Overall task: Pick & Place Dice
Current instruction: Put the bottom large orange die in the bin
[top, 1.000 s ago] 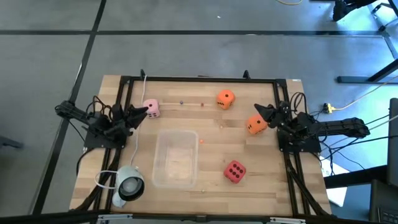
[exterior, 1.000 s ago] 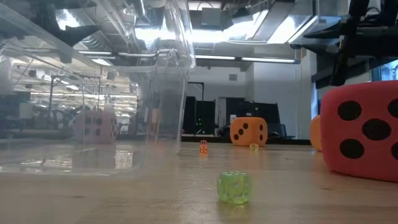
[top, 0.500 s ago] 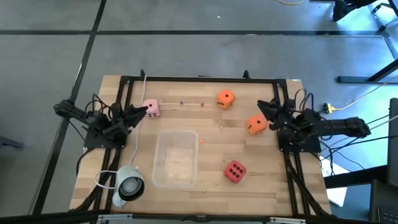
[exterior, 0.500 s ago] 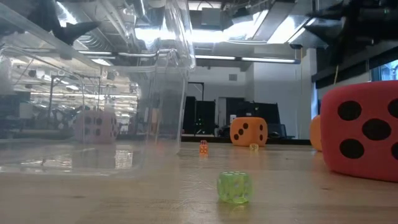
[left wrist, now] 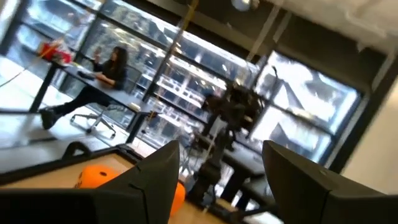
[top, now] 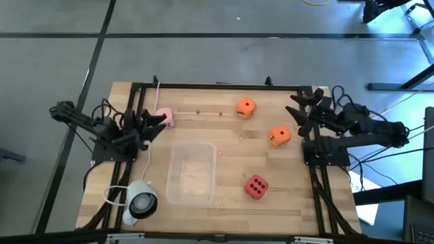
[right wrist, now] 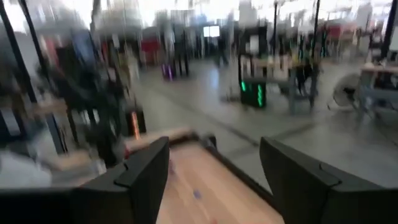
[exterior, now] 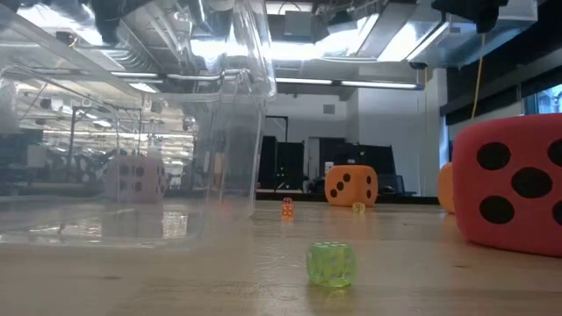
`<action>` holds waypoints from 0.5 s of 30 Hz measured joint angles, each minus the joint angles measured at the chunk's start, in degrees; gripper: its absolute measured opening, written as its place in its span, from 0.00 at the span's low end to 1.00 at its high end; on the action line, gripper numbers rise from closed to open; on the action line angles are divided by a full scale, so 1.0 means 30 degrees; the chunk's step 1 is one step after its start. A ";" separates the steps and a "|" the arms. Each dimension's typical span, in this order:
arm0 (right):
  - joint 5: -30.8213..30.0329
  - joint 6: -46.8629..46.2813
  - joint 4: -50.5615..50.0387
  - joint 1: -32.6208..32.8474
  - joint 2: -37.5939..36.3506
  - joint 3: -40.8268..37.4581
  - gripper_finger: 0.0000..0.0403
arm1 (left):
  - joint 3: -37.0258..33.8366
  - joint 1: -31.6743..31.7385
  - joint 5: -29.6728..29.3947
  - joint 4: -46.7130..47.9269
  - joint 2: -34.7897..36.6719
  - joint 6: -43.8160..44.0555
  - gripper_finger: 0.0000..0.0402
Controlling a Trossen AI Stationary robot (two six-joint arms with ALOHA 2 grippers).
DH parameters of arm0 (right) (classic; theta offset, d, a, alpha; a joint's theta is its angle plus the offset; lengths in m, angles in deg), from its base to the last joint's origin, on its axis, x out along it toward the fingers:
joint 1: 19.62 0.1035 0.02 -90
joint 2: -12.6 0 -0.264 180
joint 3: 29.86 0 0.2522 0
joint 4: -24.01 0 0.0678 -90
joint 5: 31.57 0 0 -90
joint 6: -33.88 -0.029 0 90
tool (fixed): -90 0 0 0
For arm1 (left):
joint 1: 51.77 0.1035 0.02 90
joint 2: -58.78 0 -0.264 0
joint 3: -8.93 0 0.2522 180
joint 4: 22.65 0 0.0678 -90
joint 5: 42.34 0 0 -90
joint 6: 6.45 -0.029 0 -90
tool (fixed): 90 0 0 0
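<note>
Four dice rest on the wooden table. The pink die [top: 165,116] sits at the far left, one orange die [top: 245,107] at the far middle, another orange die [top: 279,135] at the right, and the red die [top: 255,186] nearer the front. My left gripper [top: 157,123] hovers open above the table, just beside the pink die; its wrist view [left wrist: 217,180] shows nothing between the fingers. My right gripper [top: 293,106] is raised and open near the far right corner, beyond the right orange die, and is also empty [right wrist: 214,180].
A clear plastic container [top: 192,171] stands in the table's middle, toward the front. A white round object [top: 141,202] with a cable lies at the front left. Tiny translucent dice, one green [exterior: 331,263], lie scattered on the wood. Black frame rails [top: 217,87] border the table.
My right gripper has risen from beside the right orange die, gone toward the far edge, rolled about its own axis, and opened. My left arm has lifted a little, its gripper staying open by the pink die. No die has moved.
</note>
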 joint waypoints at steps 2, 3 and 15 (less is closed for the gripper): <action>0.0274 -0.0246 -0.2757 0.0000 0.0783 0.1430 0.61 | 0.1227 -0.0011 -0.0040 0.1383 -0.0866 -0.0491 0.56; 0.0539 -0.0561 -0.4090 0.0000 0.1177 0.2091 0.61 | 0.1832 -0.0011 -0.0127 0.2384 -0.1212 -0.0672 0.56; 0.2793 -0.2617 -1.1994 0.0000 0.5101 0.5655 0.64 | 0.6216 -0.0011 -0.0544 0.9807 -0.3777 -0.0612 0.56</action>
